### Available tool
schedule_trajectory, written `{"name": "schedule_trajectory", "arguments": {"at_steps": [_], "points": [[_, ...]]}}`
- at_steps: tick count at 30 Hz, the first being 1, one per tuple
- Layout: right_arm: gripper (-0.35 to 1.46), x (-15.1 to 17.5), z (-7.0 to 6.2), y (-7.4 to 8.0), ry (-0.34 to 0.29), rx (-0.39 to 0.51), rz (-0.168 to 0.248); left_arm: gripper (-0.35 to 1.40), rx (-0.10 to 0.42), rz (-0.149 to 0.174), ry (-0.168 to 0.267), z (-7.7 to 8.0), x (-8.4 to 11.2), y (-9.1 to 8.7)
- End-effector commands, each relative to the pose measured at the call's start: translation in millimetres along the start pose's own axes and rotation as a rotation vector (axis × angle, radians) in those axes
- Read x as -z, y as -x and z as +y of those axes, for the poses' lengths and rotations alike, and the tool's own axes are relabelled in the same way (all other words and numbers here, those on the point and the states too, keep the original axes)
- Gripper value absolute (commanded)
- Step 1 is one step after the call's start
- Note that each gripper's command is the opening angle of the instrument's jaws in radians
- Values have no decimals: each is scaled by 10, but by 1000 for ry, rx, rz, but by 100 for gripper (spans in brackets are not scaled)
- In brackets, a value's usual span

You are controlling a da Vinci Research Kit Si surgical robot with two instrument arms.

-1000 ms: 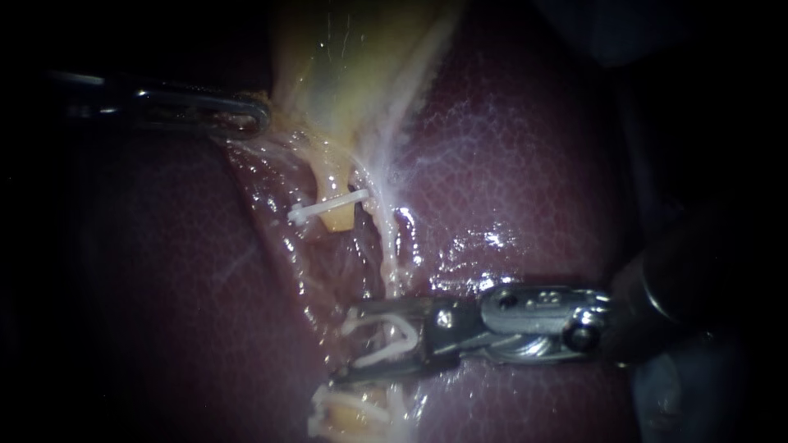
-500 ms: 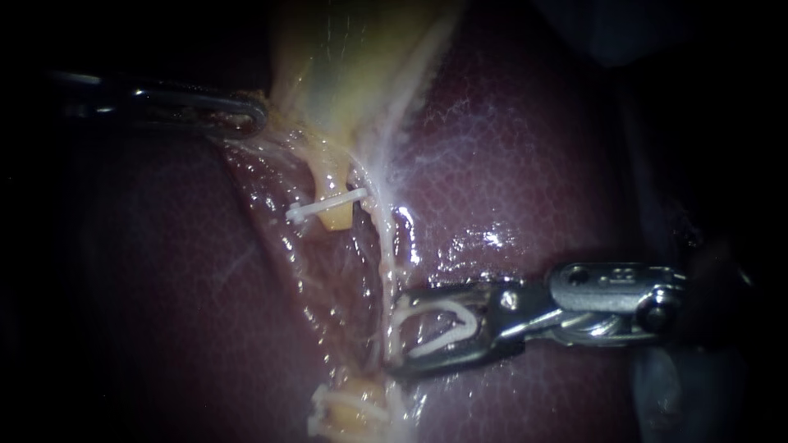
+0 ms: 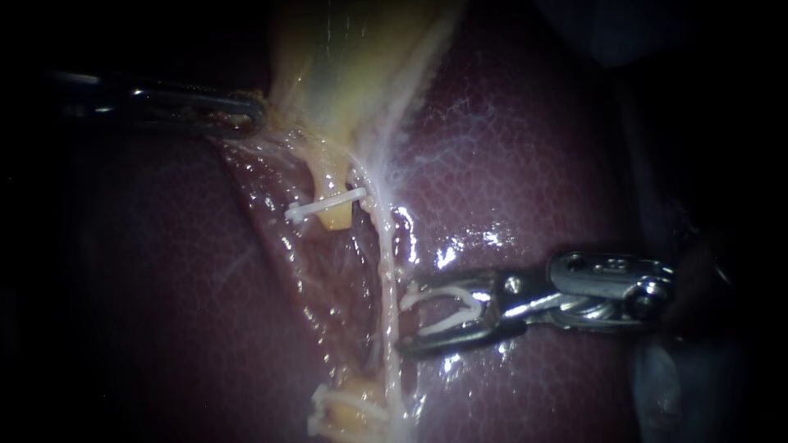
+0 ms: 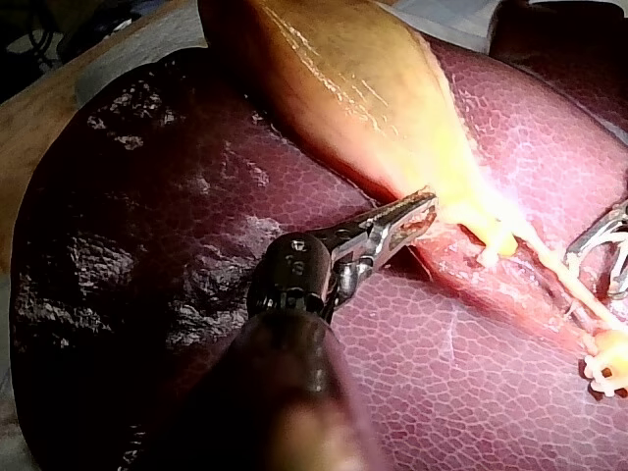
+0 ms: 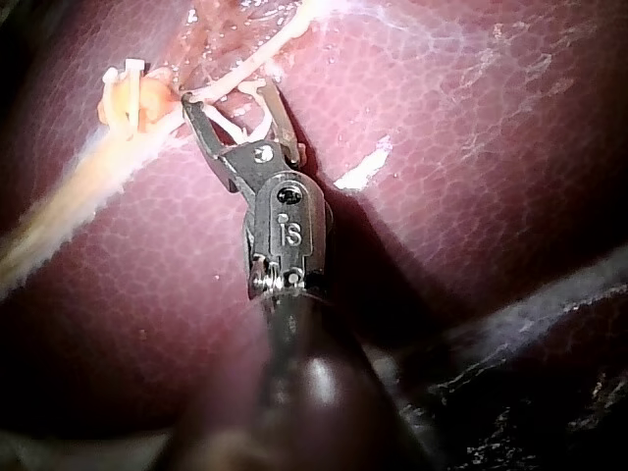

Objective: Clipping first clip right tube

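Endoscope view: right end effector (image 3: 402, 316) holds open clip (image 3: 468, 297) by right tube (image 3: 386, 262); shadowed left instrument (image 3: 256, 111) pinches gallbladder (image 3: 353, 66).

1. The right tube (image 3: 385, 267) is running as 1 thin, pale, glistening strand straight down from the gallbladder's (image 3: 345, 57) narrow end.
2. The clip (image 3: 447, 310) is sitting white and V-shaped, its 2 legs spread, carried between the right instrument's (image 3: 402, 318) parted jaws. Well below the gallbladder, its open end is facing the tube and reaching just beside it; whether the legs are straddling the tube is unclear.
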Motion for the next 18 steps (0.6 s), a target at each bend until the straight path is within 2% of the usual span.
{"name": "schedule_trajectory", "arguments": {"at_steps": [1,5,10,14,18], "points": [[47,-3,3,2,-6,0,-2,-35,0,0,0,0,-1,0],[47,-15,10,7,-37,-17,22,-35,0,0,0,0,-1,0],[48,-28,10,5,-88,-47,57,-35,0,0,0,0,-1,0],[48,-39,5,-1,-127,-66,91,-35,0,0,0,1,-1,0],[48,-46,-7,-6,-165,-81,115,-35,0,0,0,1,-1,0]]}}
